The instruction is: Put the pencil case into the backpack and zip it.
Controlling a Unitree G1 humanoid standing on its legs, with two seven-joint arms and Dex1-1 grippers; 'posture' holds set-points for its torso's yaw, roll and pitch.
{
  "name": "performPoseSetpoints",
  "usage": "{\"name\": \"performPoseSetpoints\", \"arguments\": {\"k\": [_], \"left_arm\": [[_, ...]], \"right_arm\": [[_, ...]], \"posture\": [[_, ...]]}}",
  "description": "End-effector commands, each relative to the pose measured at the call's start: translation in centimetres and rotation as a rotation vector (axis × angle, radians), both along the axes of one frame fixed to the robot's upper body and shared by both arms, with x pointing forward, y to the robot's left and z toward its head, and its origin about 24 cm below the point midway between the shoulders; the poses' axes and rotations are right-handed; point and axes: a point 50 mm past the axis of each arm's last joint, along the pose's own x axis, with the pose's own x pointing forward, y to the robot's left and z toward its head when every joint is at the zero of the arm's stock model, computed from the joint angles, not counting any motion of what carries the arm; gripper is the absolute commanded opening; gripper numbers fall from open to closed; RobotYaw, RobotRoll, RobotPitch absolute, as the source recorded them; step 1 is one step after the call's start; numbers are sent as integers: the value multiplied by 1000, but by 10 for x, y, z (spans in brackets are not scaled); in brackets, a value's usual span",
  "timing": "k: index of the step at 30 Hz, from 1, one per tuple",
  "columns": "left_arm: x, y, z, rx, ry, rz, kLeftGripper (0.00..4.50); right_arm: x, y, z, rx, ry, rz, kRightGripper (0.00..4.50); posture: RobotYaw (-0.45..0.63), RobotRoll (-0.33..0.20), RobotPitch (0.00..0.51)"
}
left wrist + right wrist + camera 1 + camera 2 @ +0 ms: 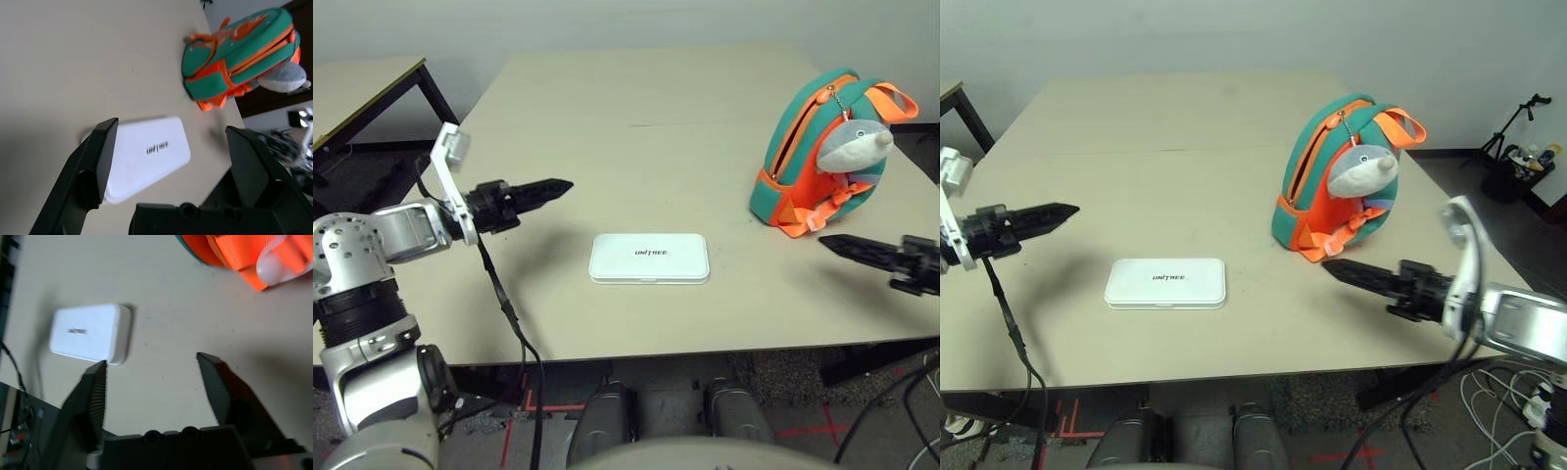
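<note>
Grippers both stand wide and empty; bring your left gripper [563, 184] toward the left end of the pencil case [649, 258], right gripper [1332, 268] toward its right end.

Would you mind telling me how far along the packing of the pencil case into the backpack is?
Nothing looks done yet. The pencil case lies flat on the table, apart from the backpack, which stands upright to its right. The left end effector and right end effector hover open on either side of the case, holding nothing. Still left: grasping the case, putting it inside and zipping.
</note>
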Motion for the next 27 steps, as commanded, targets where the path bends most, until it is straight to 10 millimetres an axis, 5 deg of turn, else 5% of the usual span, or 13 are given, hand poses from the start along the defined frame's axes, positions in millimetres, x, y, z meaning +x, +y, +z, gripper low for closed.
{"name": "performPoseSetpoints", "arguments": {"k": [1, 9, 16, 27], "left_arm": [[-4, 3, -7, -27, 55, -14, 4500], [-5, 2, -22, -35, 133, -20, 4500], [-1, 2, -36, -34, 208, -27, 4500], [9, 4, -52, 2, 307, -60, 4500]], "right_arm": [[10, 7, -6, -30, 77, 17, 2729], [29, 29, -8, -73, 122, 79, 32], [36, 63, -22, -99, 143, 160, 32], [34, 85, -38, -150, 150, 164, 32]], "posture": [[23, 0, 30], [49, 0, 34], [42, 0, 40], [29, 0, 51]]}}
